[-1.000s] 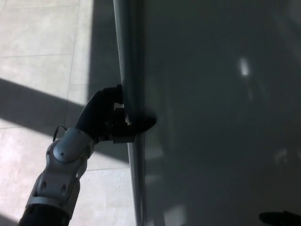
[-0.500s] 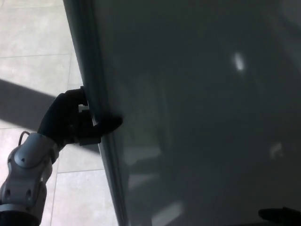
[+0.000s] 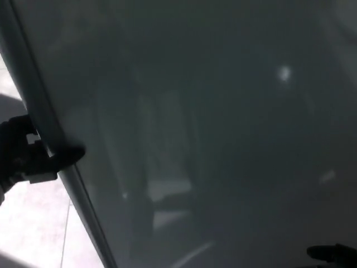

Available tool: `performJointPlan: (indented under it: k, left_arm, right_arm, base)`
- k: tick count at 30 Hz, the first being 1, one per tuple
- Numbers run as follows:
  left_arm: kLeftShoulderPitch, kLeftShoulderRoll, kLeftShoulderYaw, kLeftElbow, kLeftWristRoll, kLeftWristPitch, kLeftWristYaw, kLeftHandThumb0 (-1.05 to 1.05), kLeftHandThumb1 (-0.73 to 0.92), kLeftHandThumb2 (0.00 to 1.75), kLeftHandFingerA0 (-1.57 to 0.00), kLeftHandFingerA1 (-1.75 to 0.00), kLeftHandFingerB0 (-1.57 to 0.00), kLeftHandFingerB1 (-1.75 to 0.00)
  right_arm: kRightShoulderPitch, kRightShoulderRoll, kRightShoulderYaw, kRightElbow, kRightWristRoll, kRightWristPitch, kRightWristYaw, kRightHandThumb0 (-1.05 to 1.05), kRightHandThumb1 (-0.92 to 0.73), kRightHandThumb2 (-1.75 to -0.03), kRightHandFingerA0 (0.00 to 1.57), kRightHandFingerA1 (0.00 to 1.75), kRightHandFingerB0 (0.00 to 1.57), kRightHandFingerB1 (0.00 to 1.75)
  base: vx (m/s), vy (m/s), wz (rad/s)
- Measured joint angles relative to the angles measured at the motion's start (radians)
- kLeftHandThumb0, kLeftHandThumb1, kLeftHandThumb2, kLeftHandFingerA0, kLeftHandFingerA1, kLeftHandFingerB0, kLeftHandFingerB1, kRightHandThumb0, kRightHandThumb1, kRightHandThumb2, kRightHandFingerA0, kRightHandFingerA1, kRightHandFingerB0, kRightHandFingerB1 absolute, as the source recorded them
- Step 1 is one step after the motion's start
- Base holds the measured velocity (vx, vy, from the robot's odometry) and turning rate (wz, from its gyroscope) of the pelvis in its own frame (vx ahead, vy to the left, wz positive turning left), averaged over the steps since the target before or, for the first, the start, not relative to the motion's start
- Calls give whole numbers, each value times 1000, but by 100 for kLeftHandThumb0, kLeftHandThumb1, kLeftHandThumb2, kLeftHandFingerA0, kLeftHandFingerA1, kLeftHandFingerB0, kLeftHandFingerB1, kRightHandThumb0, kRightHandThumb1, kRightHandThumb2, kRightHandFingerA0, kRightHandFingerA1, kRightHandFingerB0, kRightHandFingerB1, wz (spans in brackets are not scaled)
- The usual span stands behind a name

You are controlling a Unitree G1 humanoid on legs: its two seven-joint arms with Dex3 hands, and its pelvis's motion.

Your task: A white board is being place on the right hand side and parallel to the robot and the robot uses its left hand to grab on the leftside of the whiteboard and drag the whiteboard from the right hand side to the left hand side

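The whiteboard (image 3: 212, 134) fills almost the whole head view, its grey surface in shade with faint reflections. Its left edge runs as a slanted frame from the top left corner down to the bottom. My left hand (image 3: 28, 156) is at the far left, shut on that left edge, with one black finger wrapped over onto the board's face. Only a dark tip of my right hand (image 3: 332, 254) shows at the bottom right corner; its fingers cannot be made out.
A narrow wedge of pale tiled floor (image 3: 39, 223) shows left of the board, partly in sunlight.
The board's left edge has slid far to the left across the picture, and my left hand gripping it has moved left with it. The edge now slants more.
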Motion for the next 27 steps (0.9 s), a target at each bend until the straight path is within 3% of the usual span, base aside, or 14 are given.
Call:
performJointPlan:
  k: [3, 9, 15, 27]
  left_arm:
    - [11, 67, 19, 19, -15, 1, -35, -14, 67, 60, -95, -76, -77, -51]
    - [16, 185, 49, 81, -37, 34, -106, -5, 68, 60, -88, -68, -75, -54]
    - [10, 283, 77, 180, -55, 40, -164, -2, 72, 60, -87, -81, -74, -55]
    - [-76, 501, 87, 510, -54, 34, -334, 1, 71, 60, -82, -70, -75, -57]
  right_arm:
    - [-1, 0, 0, 1, -1, 0, -2, -49, -51, -90, 84, 74, 58, 60]
    - [0, -2, 5, 4, -3, 0, -3, -51, -52, -89, 85, 74, 59, 60]
    - [-1, -2, 5, 4, -3, 0, -4, -50, -52, -89, 85, 75, 59, 61]
    - [-11, 0, 1, 3, -1, 2, -4, -50, -52, -90, 84, 75, 60, 61]
  base:
    - [0, 0, 0]
    - [0, 0, 0]
    - [0, 0, 0]
    - [0, 0, 0]
